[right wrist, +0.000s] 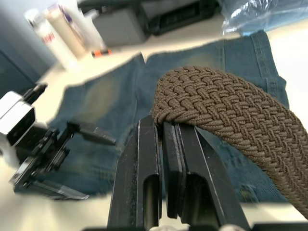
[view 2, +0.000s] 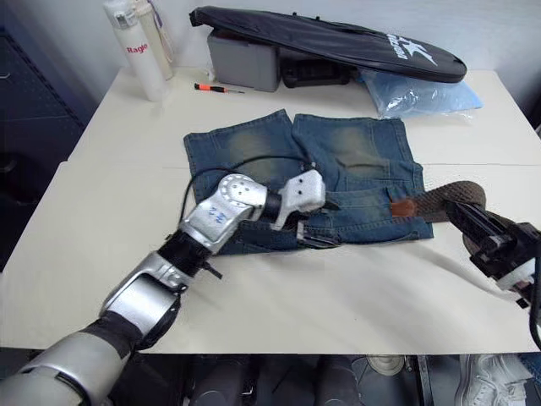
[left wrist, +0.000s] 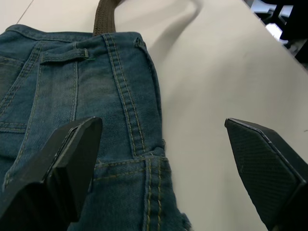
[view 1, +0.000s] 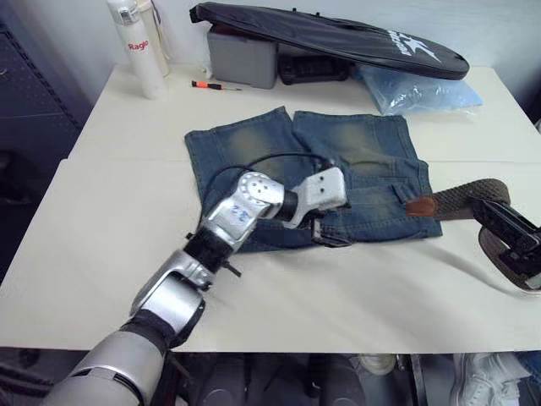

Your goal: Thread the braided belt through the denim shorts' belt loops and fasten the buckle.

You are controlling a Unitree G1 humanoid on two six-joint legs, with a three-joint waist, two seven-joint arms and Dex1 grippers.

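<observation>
The denim shorts (view 1: pixel 338 169) lie flat mid-table, faded legs pointing away, waistband toward me. My left gripper (view 1: pixel 328 234) hovers open at the waistband's near edge; in the left wrist view its fingers (left wrist: pixel 62 163) stand wide apart over the denim waistband. A belt loop (left wrist: pixel 65 56) shows on the waistband there. The braided belt (view 1: pixel 461 197) reaches in from the right, and its tan tip (view 1: pixel 420 205) rests on the shorts' right edge. My right gripper (right wrist: pixel 161 132) is shut on the belt's woven strap, off the shorts' right side. The buckle is out of view.
At the back stand two white bottles (view 1: pixel 135 42), a grey box (view 1: pixel 243 55), a long black bag (view 1: pixel 330 38) and a blue plastic bag (view 1: pixel 418 89). An orange-handled screwdriver (view 1: pixel 211 85) lies near the bottles. The table's front edge (view 1: pixel 296 348) is close.
</observation>
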